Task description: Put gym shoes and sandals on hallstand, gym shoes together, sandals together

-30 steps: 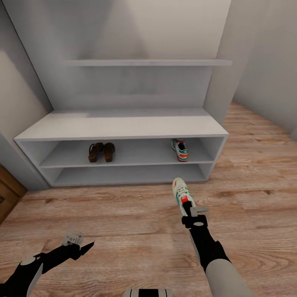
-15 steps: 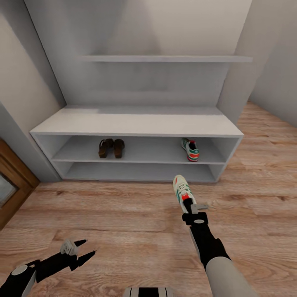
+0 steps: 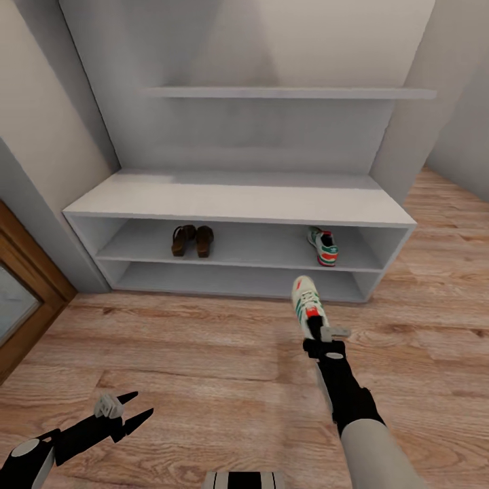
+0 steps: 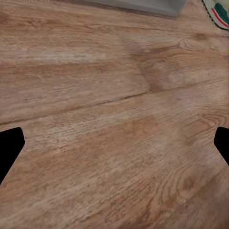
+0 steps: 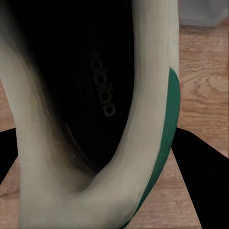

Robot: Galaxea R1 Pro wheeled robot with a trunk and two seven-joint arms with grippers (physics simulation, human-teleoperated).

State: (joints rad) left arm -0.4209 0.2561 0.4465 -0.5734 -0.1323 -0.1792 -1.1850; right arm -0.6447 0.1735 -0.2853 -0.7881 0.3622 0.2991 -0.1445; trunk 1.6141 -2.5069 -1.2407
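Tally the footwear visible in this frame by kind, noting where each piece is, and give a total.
Gym shoes: 2, one on the hallstand's upper open shelf at its right end, one held by the right gripper above the corridor floor.
Sandals: 2, side by side on the same shelf, toward its left.
Total: 4 pieces of footwear.

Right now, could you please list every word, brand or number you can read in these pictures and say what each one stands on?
"adidas": printed in grey on the dark insole of the gym shoe held by the right gripper, seen upside down and blurred in the right wrist view, so the reading is likely but not certain.
Nothing else carries readable text.
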